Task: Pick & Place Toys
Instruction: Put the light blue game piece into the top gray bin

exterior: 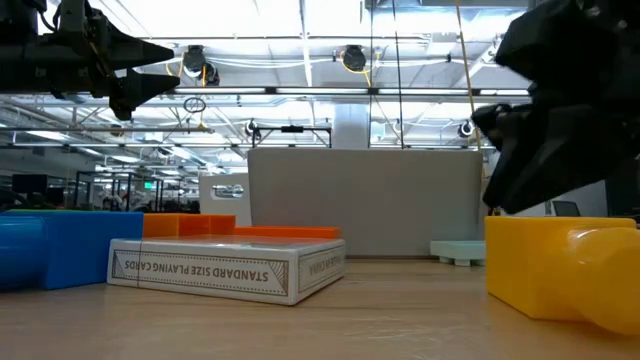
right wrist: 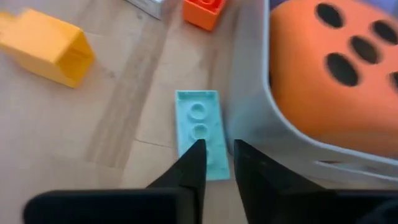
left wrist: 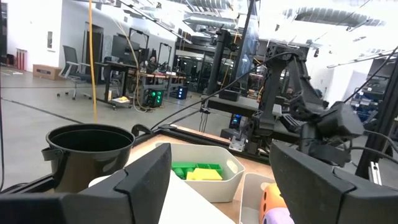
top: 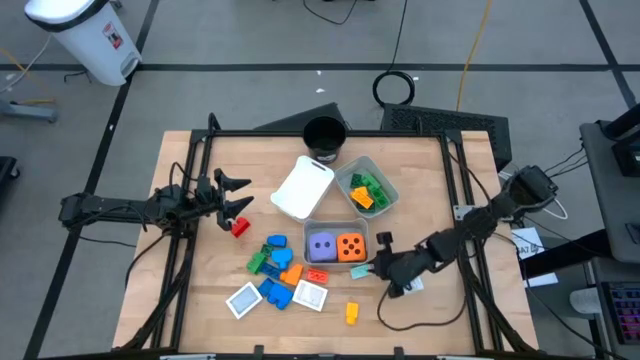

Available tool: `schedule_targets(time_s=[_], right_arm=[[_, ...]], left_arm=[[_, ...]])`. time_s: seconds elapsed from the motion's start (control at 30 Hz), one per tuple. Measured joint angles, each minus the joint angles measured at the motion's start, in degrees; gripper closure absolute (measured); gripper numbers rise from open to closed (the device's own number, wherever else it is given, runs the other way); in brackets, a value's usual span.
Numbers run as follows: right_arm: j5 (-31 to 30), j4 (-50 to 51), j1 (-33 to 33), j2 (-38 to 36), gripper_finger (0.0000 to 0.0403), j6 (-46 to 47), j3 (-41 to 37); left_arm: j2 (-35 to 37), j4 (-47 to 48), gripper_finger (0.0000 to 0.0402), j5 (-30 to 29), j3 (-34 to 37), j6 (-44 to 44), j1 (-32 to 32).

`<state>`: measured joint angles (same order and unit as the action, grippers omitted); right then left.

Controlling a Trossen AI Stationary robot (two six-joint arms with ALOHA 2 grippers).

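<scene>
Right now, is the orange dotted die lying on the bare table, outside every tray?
No, the orange die sits inside the grey tray, beside the purple die.

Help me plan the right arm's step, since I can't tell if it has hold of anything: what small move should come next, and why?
Probably open the right pincer wider and lower it astride the pale teal block. Its fingertips stand only narrowly apart just above that flat block, which lies on the wood against the tray holding the orange die, not gripped.
</scene>
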<state>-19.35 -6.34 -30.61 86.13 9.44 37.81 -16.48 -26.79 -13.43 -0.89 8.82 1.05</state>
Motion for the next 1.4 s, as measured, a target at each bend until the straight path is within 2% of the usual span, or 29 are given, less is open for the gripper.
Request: schedule_targets(time_s=[0.07, 0.17, 0.3, 0.57, 0.83, 1.13, 1.4], right_arm=[[4.00, -3.20, 1.25, 0.00, 0.0373, -0.01, -1.46], [6.06, -6.67, 2.05, 0.00, 0.0398, -0.37, -2.93], [7.07, -10.12, 2.14, 0.00, 0.0392, -1.75, -4.05], [7.54, -9.64, 2.14, 0.04, 0.0401, -2.20, -4.07], [6.93, -11.35, 2.14, 3.93, 0.0402, -2.24, -4.09], [6.32, -5.07, 1.32, 2.99, 0.0403, 2.16, -3.94], [13.58, -1.60, -0.87, 2.05, 0.0403, 6.78, -3.13]], left_arm=[[-0.01, 0.00, 0.0123, 0.00, 0.00, -0.01, 0.00], [-0.01, 0.00, 0.0123, 0.00, 0.00, -0.02, 0.00], [-0.01, 0.00, 0.0123, 0.00, 0.00, 0.00, 0.00], [-0.01, 0.00, 0.0124, 0.00, 0.00, 0.00, 0.01], [-0.01, 0.00, 0.0123, 0.00, 0.00, -0.02, 0.01], [-0.01, 0.00, 0.0124, 0.00, 0.00, 0.00, 0.01], [0.00, -0.02, 0.0123, 0.00, 0.00, 0.00, -0.01]])
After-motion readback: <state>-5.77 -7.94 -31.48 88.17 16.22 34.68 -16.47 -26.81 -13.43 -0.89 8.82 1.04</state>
